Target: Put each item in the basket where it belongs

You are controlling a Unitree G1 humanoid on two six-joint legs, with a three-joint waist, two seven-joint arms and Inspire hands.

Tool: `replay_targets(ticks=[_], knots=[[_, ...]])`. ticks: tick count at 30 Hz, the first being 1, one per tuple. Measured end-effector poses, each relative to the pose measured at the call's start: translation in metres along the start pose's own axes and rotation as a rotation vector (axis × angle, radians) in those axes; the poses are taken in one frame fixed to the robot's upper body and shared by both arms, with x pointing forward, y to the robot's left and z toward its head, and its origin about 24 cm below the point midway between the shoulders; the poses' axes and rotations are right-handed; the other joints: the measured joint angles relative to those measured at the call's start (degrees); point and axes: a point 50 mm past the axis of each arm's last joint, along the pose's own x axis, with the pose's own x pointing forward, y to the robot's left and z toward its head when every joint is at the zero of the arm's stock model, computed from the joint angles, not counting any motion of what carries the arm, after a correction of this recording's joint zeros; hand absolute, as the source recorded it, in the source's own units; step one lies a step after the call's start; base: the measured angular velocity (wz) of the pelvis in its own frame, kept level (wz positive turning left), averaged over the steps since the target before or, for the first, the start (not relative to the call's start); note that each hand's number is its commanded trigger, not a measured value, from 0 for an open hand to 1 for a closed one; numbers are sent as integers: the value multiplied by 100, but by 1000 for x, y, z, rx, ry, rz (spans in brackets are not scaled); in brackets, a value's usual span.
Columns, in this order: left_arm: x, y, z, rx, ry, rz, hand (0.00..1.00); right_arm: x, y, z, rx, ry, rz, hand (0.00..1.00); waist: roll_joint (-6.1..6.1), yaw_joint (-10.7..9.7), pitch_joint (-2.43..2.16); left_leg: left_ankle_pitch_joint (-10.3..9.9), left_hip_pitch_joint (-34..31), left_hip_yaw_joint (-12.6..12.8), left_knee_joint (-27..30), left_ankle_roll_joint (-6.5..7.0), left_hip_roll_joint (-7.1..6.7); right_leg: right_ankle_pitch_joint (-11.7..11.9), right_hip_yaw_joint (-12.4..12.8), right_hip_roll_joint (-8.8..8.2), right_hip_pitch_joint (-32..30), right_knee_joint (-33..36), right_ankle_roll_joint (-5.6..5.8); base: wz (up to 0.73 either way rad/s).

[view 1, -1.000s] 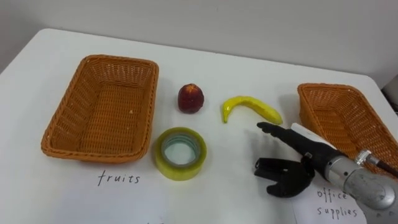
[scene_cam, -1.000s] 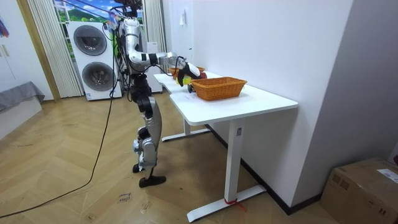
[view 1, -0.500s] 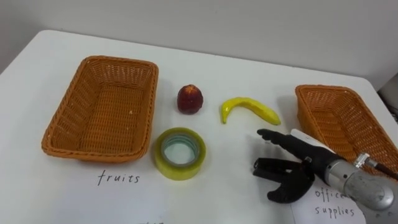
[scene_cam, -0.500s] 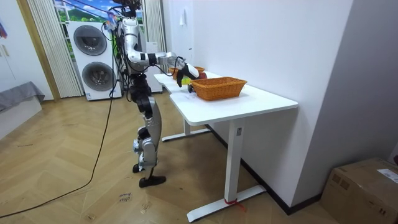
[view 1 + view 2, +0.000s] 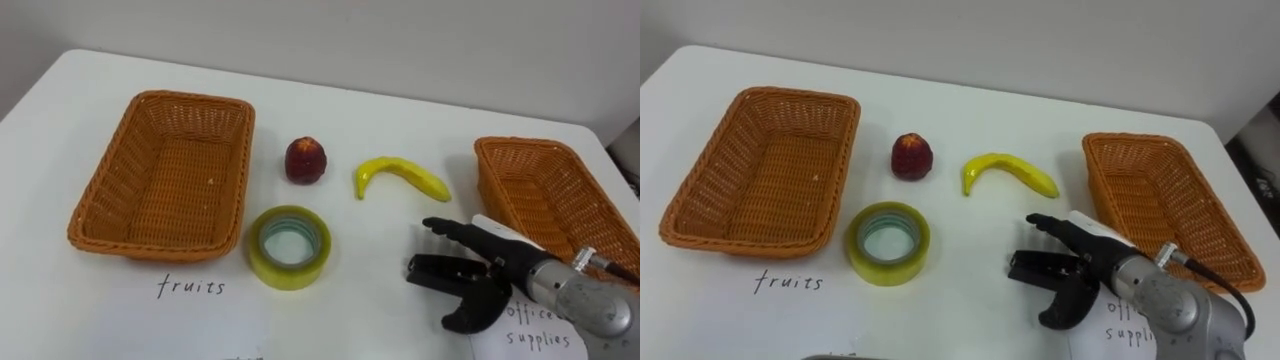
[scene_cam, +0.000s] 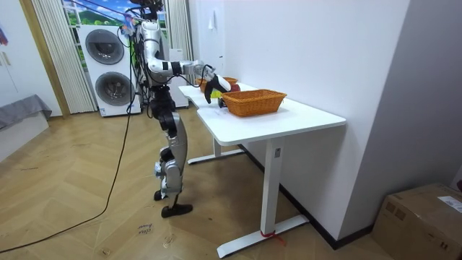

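On the white table lie a dark red apple [image 5: 306, 159], a yellow banana [image 5: 400, 175] to its right, and a yellow-green roll of tape [image 5: 289, 246] nearer to me. An empty wicker basket [image 5: 100, 190] stands at the left and a second empty one [image 5: 560, 200] at the right. My right hand [image 5: 478, 272] hovers low over the table at the lower right. It is open, with thumb and fingers spread and a black stapler between them. It sits below the banana and beside the right basket's near corner.
A handwritten label [image 5: 190, 288] lies in front of the left basket, and another [image 5: 535, 325] lies under my right forearm. In the room view I stand at the end of the white desk [image 6: 289, 119], with washing machines [image 6: 108, 68] behind me.
My right hand has drawn back a little from the banana toward the table's near edge, still open. The fruit, tape and baskets have not moved.
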Motion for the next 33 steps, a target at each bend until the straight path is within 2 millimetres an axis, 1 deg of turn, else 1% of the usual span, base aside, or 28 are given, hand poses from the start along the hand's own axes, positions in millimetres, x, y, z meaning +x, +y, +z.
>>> replay_targets(ticks=[7, 19, 22, 25, 29, 31, 33], knots=[[0, -1, -8, -6, 48, -16, 0, 0, 1, 0, -8, 7, 30, 0, -8, 27, 4, 0, 1, 7, -12, 0, 1, 0, 12, 4, -14, -3, 0, 0], [0, -1, -8, -6, 50, -17, 0, 1, -1, 1, -12, 21, 70, 0, -25, 141, 12, 1, -16, -8, -15, 0, 0, -1, -12, 0, -22, -6, 1, 0], [1, -1, -5, -6, 43, -18, 0, 1, -1, 1, -32, 38, 68, 0, -78, 145, 23, 2, -47, -18, -4, -2, -2, -1, -28, -2, -33, -26, 0, 0], [1, -2, -4, 6, 40, -22, 0, 2, 0, 2, -45, 42, 74, 0, -121, 152, 19, 2, -53, -30, -3, -2, -2, 1, -41, -1, -27, -43, -2, 0], [2, -2, 0, 20, 39, -24, 0, 5, -1, 7, -62, 56, 80, 0, -141, 179, 13, 4, -88, -29, 6, -3, 5, 30, -59, 3, -36, -79, -7, 0], [3, -2, 6, 32, 28, -24, 0, 6, 0, 9, -67, 64, 91, 0, -156, 195, 3, 4, -86, -27, 9, -3, 8, 35, -139, 0, -31, -79, -11, -2], [3, -2, 8, 40, 28, -26, 0, 7, 1, 10, -74, 77, 93, 0, -156, 234, 3, 5, -82, -11, 10, -3, 9, 40, -156, -2, -31, -78, -12, -4]])
